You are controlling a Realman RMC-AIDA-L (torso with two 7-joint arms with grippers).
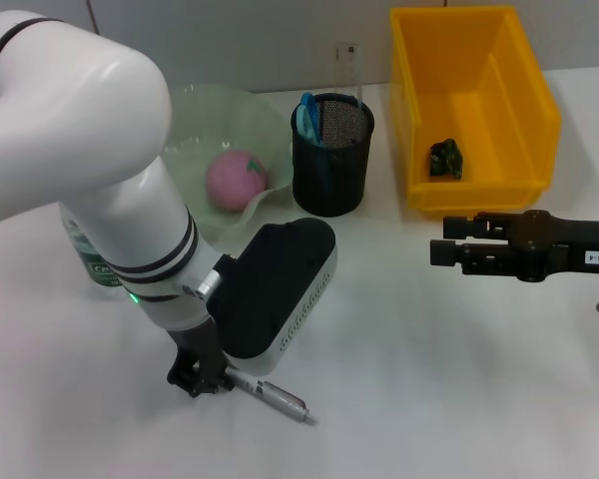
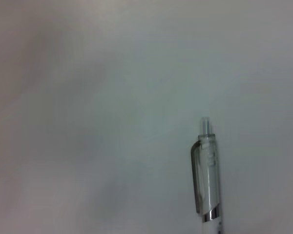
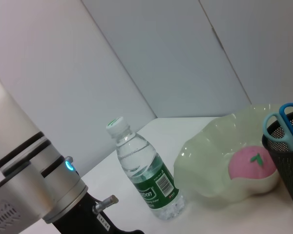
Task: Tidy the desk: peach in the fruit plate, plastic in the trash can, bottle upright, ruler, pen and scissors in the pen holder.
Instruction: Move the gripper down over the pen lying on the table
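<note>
My left gripper (image 1: 195,376) is down at the table (image 1: 399,329) near the front edge, on the barrel end of the pen (image 1: 270,395). Fingers look closed around it, but the wrist hides the contact — can't tell for certain if it's a firm grip. Pen lies flat, long axis running from the gripper out toward my right and slightly toward me; in the left wrist view the clip end (image 2: 205,170) sticks out clear of the fingers.

Bottle (image 3: 144,170) is upright behind my left arm. Peach (image 1: 236,180) sits in the fruit plate (image 1: 195,120).

Pen holder (image 1: 331,155) is further back and to the right of the pen, scissors (image 1: 307,118) already inside. My guess at the next move: lift, tip the pen vertical, carry it back-right.

Trash can (image 1: 479,60) holds the plastic (image 1: 445,158). Right gripper (image 1: 441,239) hovers idle in front of it, jaws parted, holding nothing — left arm is far nearer the pen.
</note>
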